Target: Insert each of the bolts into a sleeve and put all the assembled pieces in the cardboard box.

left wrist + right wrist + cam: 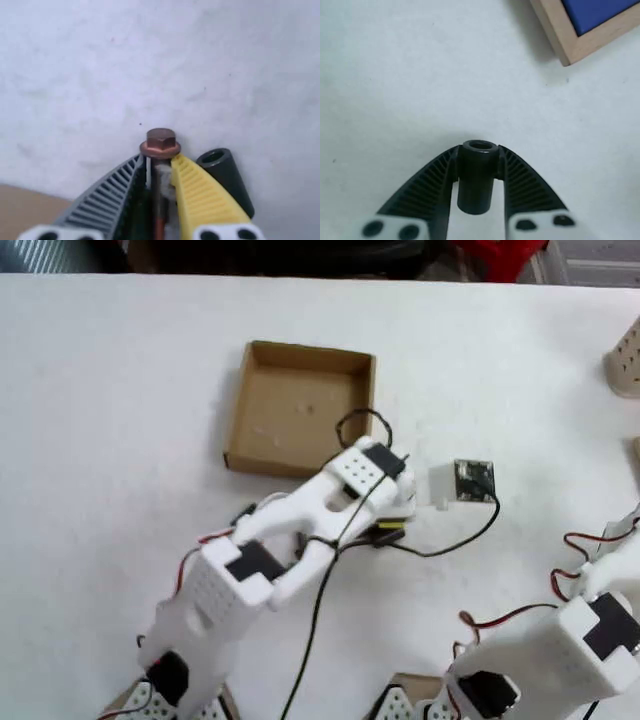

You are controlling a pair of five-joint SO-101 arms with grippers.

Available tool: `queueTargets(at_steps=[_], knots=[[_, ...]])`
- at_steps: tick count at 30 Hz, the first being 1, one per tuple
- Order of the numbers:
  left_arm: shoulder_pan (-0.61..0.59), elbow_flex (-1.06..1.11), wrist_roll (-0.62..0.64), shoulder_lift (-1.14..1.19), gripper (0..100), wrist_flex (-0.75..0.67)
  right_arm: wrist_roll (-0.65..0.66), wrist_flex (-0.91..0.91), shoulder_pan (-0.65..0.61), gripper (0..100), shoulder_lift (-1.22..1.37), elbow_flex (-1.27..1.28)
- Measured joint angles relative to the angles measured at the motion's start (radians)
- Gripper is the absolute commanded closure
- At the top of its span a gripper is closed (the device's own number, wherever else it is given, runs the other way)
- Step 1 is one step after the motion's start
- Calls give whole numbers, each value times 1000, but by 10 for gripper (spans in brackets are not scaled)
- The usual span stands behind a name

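Observation:
My left gripper (pixel 159 159) is shut on a copper bolt (pixel 160 142). Its hex head sticks out past the fingertips and its shank runs back between the grey and yellow fingers (pixel 197 195). A loose black sleeve (pixel 226 174) lies on the white table right beside the yellow finger. In the high view this arm (pixel 300 530) reaches to just below the empty cardboard box (pixel 300 405). My right gripper (pixel 477 150) is shut on another black sleeve (pixel 476 177), whose open bore points away from the wrist. The right arm (pixel 560 650) sits at the table's lower right.
A wooden frame with a blue panel (pixel 585 27) lies beyond the right gripper. A small dark module (pixel 460 482) with a black cable sits right of the left arm. A pale object (pixel 625 360) stands at the right edge. A corner of cardboard (pixel 20 212) shows near the left gripper.

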Motion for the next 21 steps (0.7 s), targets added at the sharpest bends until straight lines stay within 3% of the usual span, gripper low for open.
queueTargets(at_steps=[9,12,16,21], knots=[[0,-57,41,38,907,14,0,0,-2,982,0,0],[0,-57,130,38,975,-5,0,0,-2,982,0,0],[-6,-57,301,40,980,-32,0,0,-2,982,0,0],[-6,-57,359,40,980,28,0,0,-2,982,0,0]])
